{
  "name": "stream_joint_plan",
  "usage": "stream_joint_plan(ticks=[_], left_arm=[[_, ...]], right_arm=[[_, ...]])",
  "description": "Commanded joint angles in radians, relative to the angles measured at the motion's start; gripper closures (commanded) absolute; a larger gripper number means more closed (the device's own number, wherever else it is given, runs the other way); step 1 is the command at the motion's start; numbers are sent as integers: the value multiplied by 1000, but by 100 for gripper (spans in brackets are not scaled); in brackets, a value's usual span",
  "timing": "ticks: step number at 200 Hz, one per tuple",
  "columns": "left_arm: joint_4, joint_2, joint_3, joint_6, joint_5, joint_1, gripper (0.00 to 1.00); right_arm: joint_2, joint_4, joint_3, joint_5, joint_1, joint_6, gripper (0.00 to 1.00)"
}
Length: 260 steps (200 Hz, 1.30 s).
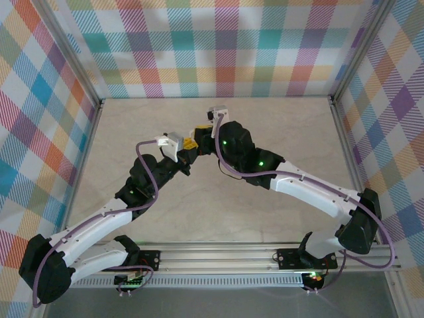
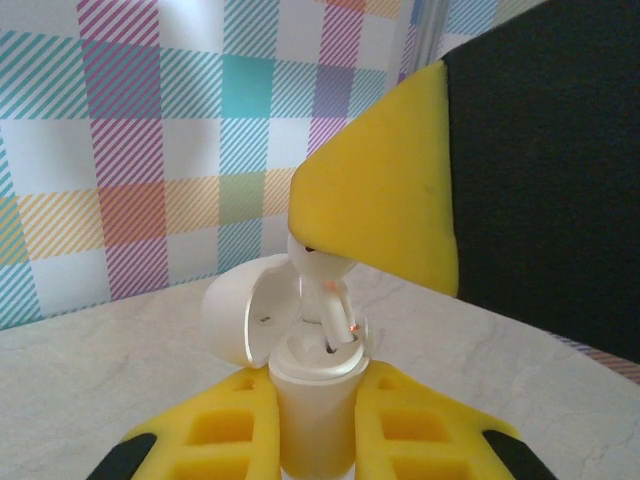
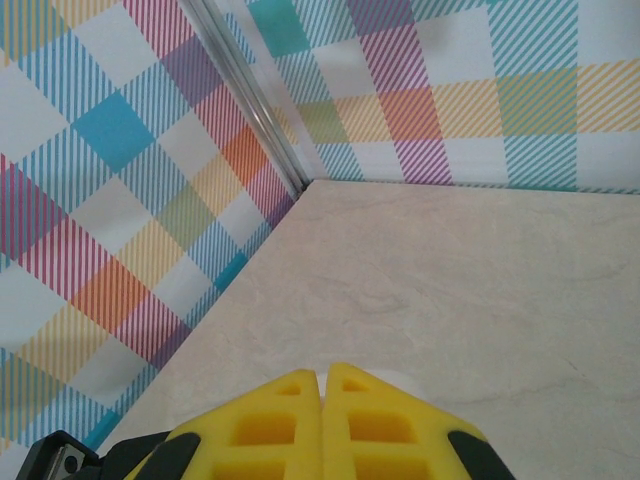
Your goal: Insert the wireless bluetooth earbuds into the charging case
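Both arms reach inward and meet at mid-table. The left gripper (image 2: 314, 400) clamps the upright charging case (image 2: 312, 435) — lid (image 2: 235, 320) swung open leftward. The right gripper (image 3: 323, 380), fingers pressed together, pinches a white earbud (image 2: 322, 268) over the case's mouth — its stem tip is hard to make out.

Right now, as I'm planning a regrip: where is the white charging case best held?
Clamp the charging case on its lower body, from both sides, as the left gripper does: it stands upright, lid swung open, an earbud poking from its top.
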Motion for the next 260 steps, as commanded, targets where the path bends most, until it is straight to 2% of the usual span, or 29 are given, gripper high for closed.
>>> stream_joint_plan(ticks=[1, 78, 204, 260], left_arm=[[91, -10, 56, -2, -37, -6, 100], [100, -5, 61, 3, -39, -6, 100], [134, 46, 79, 58, -19, -5, 100], [134, 34, 57, 59, -5, -6, 100]], right_arm=[[-19, -60, -24, -84, 13, 41, 100], [-42, -82, -36, -104, 13, 77, 100], [49, -265, 110, -120, 15, 78, 100], [68, -293, 152, -160, 15, 78, 81]])
